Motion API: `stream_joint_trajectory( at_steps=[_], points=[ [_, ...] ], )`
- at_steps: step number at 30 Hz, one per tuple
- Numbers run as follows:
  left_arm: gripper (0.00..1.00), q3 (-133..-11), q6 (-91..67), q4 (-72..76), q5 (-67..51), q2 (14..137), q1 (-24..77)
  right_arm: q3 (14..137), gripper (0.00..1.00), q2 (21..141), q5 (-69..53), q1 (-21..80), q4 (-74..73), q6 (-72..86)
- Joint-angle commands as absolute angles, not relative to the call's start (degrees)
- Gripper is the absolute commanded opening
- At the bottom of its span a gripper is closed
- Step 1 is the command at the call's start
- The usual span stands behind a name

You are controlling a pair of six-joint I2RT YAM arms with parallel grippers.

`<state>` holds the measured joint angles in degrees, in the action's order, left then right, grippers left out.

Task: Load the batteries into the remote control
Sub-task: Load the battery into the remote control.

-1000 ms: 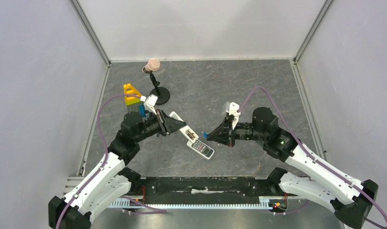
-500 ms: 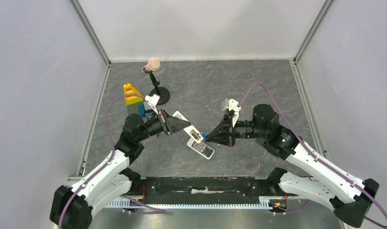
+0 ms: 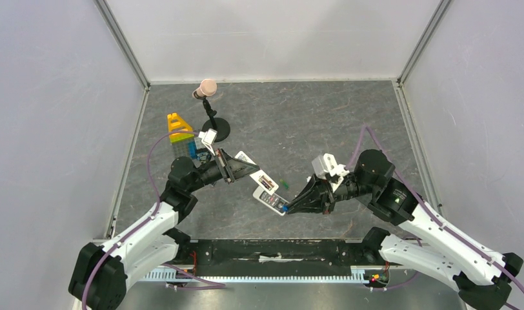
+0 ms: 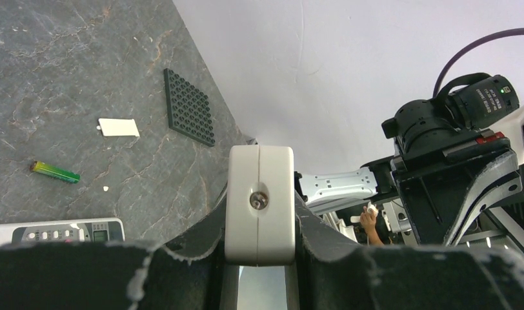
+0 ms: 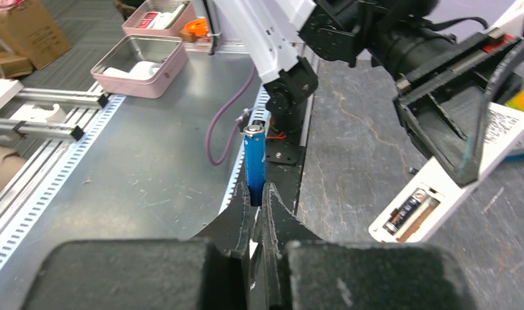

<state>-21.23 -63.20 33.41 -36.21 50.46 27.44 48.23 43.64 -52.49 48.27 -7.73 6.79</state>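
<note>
My left gripper (image 3: 251, 171) is shut on the white remote control (image 3: 259, 177) and holds it above the table, back up. In the left wrist view the remote (image 4: 259, 194) sits end-on between the jaws. The right wrist view shows its open compartment (image 5: 411, 208) with one dark battery in it. My right gripper (image 3: 289, 207) is shut on a blue battery (image 5: 253, 158), which stands upright between the fingers, near and right of the remote. A green battery (image 3: 282, 183) lies on the table; it also shows in the left wrist view (image 4: 55, 172).
A second remote (image 3: 271, 201) lies face up on the table just below the held one. A white battery cover (image 4: 119, 127) and a dark studded plate (image 4: 190, 106) lie further off. A small stand (image 3: 211, 111) and coloured blocks (image 3: 177, 132) are back left.
My right gripper has swung toward the near edge with the blue battery, down beside the second remote. The green battery now shows on the table. The left gripper has hardly moved.
</note>
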Motion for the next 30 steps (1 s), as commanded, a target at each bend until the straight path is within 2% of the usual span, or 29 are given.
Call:
stream_joint_trajectory(
  at_steps=[1, 10, 12, 15, 18, 20, 26, 30],
  points=[
    [0.02, -22.6, -64.8, 37.1, -37.1, 50.2, 27.6, 48.3, 0.00, 43.1, -59.2, 48.7, -5.7, 3.7],
    [0.02, -22.9, -64.2, 36.5, -37.1, 50.1, 27.5, 48.3, 0.00, 42.6, -60.3, 48.9, -5.8, 2.8],
    [0.02, -22.9, -64.2, 36.3, -37.0, 50.1, 27.5, 48.3, 0.00, 42.7, -57.5, 48.9, -6.2, 3.4],
    [0.02, -23.0, -64.1, 34.9, -36.2, 49.9, 27.5, 50.0, 0.00, 44.1, -45.1, 48.9, -10.2, 4.7],
    [0.02, -23.3, -63.3, 30.8, -33.5, 50.3, 27.5, 54.7, 0.00, 49.1, -22.5, 48.9, -18.2, 7.2],
    [0.02, -23.9, -62.2, 27.4, -31.8, 51.2, 27.5, 58.7, 0.00, 53.4, -13.6, 48.9, -23.5, 7.6],
    [0.02, -24.0, -65.3, 28.2, -31.0, 56.7, 27.5, 62.7, 0.00, 60.0, -6.9, 50.9, -30.6, 8.2],
    [0.02, -23.6, -66.5, 30.8, -31.7, 58.9, 27.5, 66.4, 0.00, 65.3, -1.0, 56.6, -36.7, 7.5]
  ],
)
